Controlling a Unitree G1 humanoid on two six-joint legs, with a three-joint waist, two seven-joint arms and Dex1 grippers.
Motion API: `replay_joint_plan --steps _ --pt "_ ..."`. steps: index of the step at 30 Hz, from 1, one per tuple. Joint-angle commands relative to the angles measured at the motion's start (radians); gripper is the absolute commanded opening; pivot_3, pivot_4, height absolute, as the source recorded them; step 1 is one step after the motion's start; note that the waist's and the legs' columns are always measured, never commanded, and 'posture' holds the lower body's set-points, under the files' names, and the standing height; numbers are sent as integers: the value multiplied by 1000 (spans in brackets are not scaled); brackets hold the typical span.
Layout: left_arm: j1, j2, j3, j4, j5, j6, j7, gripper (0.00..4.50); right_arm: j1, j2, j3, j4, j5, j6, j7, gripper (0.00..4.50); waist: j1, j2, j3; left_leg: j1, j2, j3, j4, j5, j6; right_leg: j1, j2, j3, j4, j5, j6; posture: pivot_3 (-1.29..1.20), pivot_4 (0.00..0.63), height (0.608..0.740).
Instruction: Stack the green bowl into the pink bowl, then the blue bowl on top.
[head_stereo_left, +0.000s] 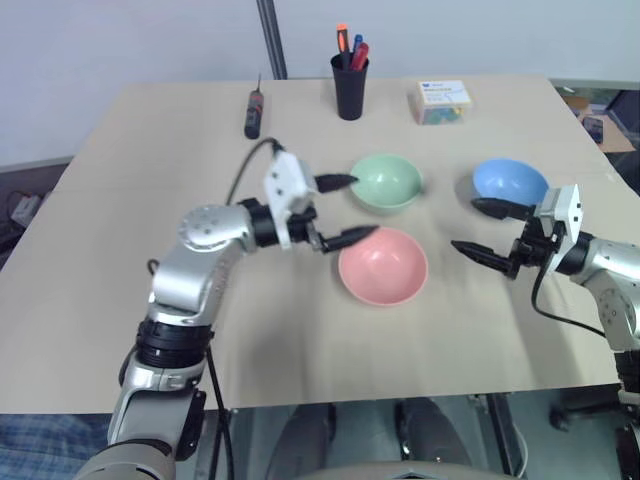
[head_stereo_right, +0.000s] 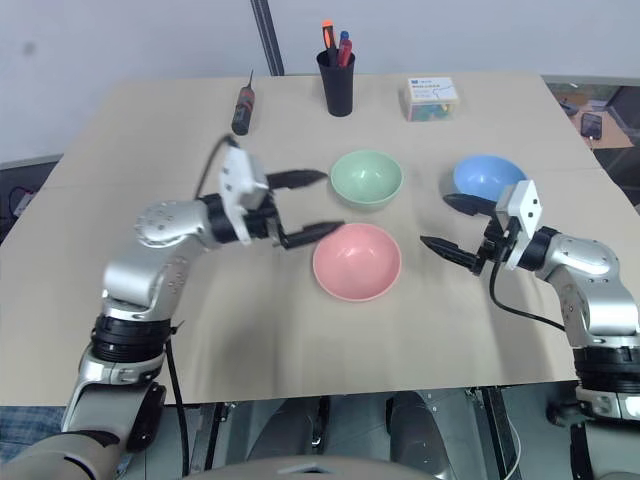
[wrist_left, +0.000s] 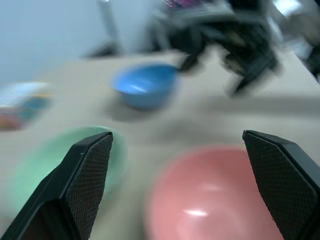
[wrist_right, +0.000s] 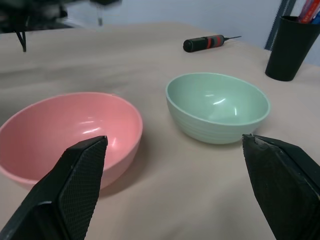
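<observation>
left fingers (head_stereo_left: 343, 210) spread, empty, between green bowl (head_stereo_left: 386, 181) and pink bowl (head_stereo_left: 383, 265) | right fingers (head_stereo_left: 483, 230) spread, empty, just beside blue bowl (head_stereo_left: 510, 183) | bowls unstacked on tabletop (head_stereo_left: 150, 180)

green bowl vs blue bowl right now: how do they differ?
Colour: the green bowl is pale mint, the blue bowl sky blue. Place: the green bowl sits just beyond the pink bowl, by the open left gripper; the blue bowl sits nearer the open right gripper. Both stand upright, empty, unstacked, alike in size.
</observation>
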Motion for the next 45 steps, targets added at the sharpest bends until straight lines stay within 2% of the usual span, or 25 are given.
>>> replay_joint_plan --steps 1,8,13,18,23,32,35,42,43,44,45 --pt "94 30 186 -81 -120 69 90 4401 -145 -19 59 64 -80 -9 6 4500 -6 0 0 1 0 0 0 0 0 0 0 0 0 0 0 0 150 740" --pt "371 85 332 -218 -162 86 151 4401 -413 55 226 273 -278 -99 -3 4500 -11 0 0 0 1 1 -1 0 0 -1 -1 1 -1 0 0 0 150 740" --pt "543 76 388 -309 -199 80 190 4401 -539 114 352 464 -441 -310 22 4500 7 0 0 -1 2 -1 -1 0 0 -1 -2 -1 -2 0 0 0 150 740" --pt "622 59 446 -373 -277 85 235 4401 -662 177 422 673 -567 -466 -28 4500 5 0 0 0 1 -1 -2 0 -1 -1 -2 -1 -1 0 0 0 150 740" --pt "687 48 469 -418 -309 54 249 4401 -752 235 438 841 -631 -526 -86 4500 1 0 0 0 1 0 -3 2 -4 -1 -1 -1 -2 0 -1 0 150 740" --pt "739 52 451 -418 -323 0 241 4401 -824 293 473 1016 -736 -600 -128 4500 2 0 0 0 0 1 -4 2 -4 -2 -1 0 -2 0 -1 0 150 740" --pt "736 52 437 -415 -324 -11 241 4500 -835 302 476 1043 -758 -623 -144 3747 2 0 0 0 0 1 -4 2 -4 -2 -1 0 -1 0 -1 0 150 740" --pt "717 60 409 -399 -324 -12 237 4500 -848 310 460 1061 -762 -646 -146 922 1 0 0 0 0 1 -4 2 -4 -2 -1 1 -1 0 -1 0 150 740" --pt "714 62 405 -396 -323 -13 234 4500 -848 309 459 1060 -762 -647 -144 638 1 0 0 0 0 1 -4 2 -4 -2 -1 1 -1 0 -1 0 150 740" --pt "711 64 401 -391 -321 -14 231 4500 -846 307 458 1058 -761 -649 -142 77 1 0 0 0 0 1 -4 2 -4 -2 -1 1 -2 0 -1 0 150 740" --pt "708 66 398 -385 -319 -16 229 4500 -845 305 458 1056 -761 -650 -140 11 1 0 0 0 0 1 -4 2 -4 -3 -1 1 -2 0 -1 0 150 740"
